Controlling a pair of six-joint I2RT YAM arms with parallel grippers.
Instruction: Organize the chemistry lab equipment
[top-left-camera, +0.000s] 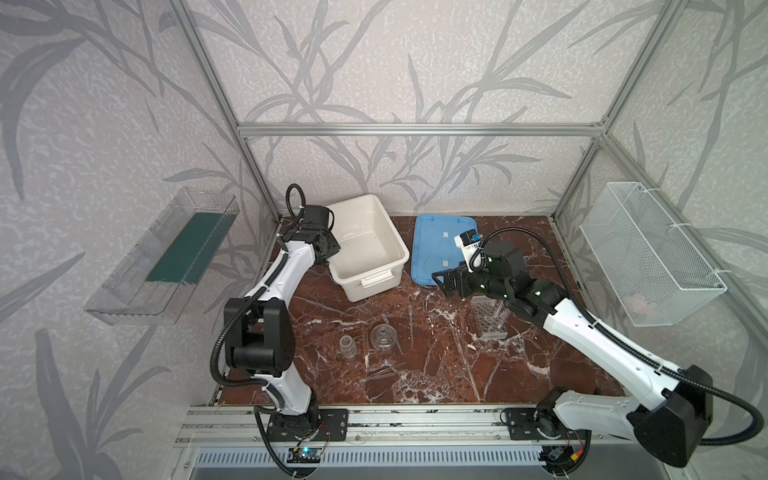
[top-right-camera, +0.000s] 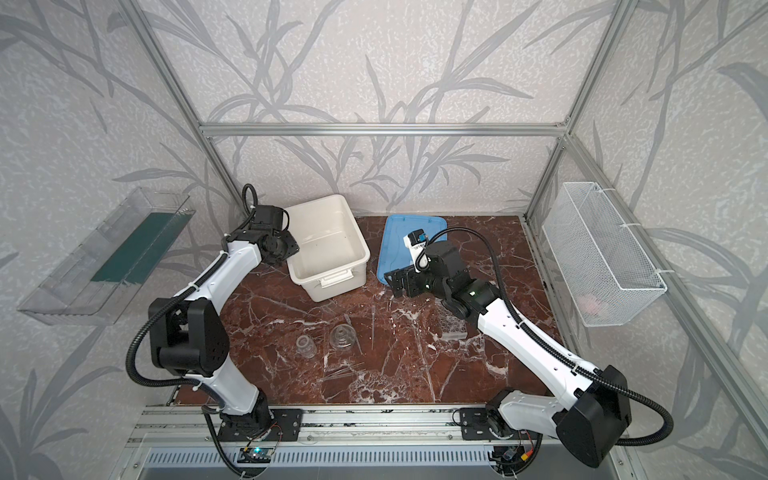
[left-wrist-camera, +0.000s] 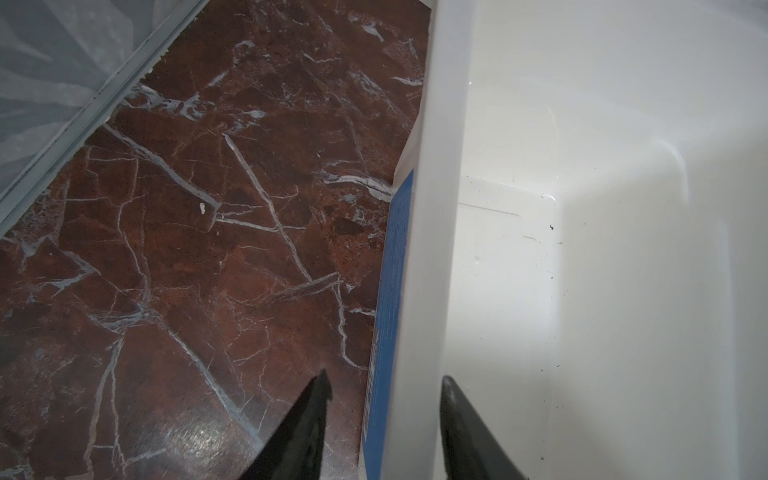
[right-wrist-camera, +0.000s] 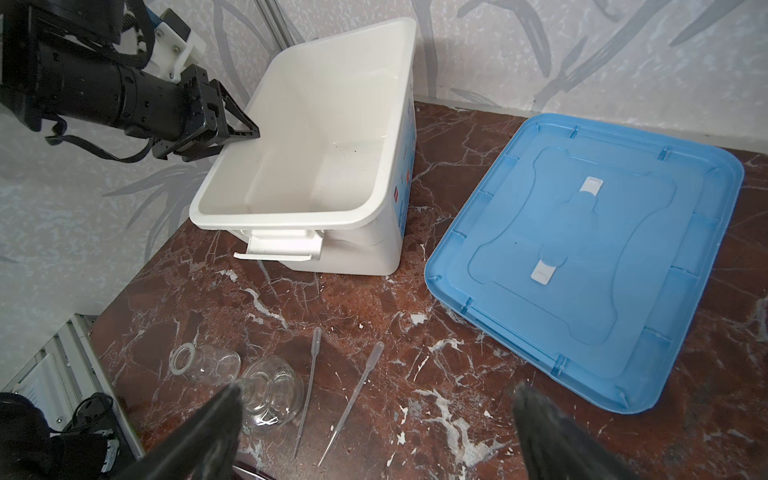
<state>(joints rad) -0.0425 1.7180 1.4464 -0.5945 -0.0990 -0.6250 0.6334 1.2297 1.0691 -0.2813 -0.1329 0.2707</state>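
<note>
Glass vessels (top-left-camera: 383, 336), two of them, sit side by side on the marble table (top-left-camera: 436, 374) toward your front middle, well apart from the white tub (top-left-camera: 365, 245) at the back. Two thin clear pipettes (right-wrist-camera: 309, 390) lie just beside them on the bare table, roughly parallel. Your tube rack (top-left-camera: 490, 320) stands further right, partly hidden under the right arm (top-left-camera: 582, 332). Nearer the front edge you have some faint clear long pieces (top-left-camera: 384, 371); they are too faint for you to tell what they are.

Your left gripper (left-wrist-camera: 382, 376) straddles the tub's side rim, one finger inside the tub and one outside. The outside finger stands apart from the wall, so the jaws are partly apart and not clamped on it. Your right gripper (right-wrist-camera: 376, 390) hangs with its jaws wide and nothing between them. It is above the table by the near corner of the blue lid (right-wrist-camera: 602, 270), which lies flat beside the tub.

You get little writing to go on. A blue label (left-wrist-camera: 390, 291) runs along the tub's outer wall, and its print is too small to read. The right wrist view shows small red marks on that wall. The lid bears two plain white tabs (right-wrist-camera: 592, 185).
</note>
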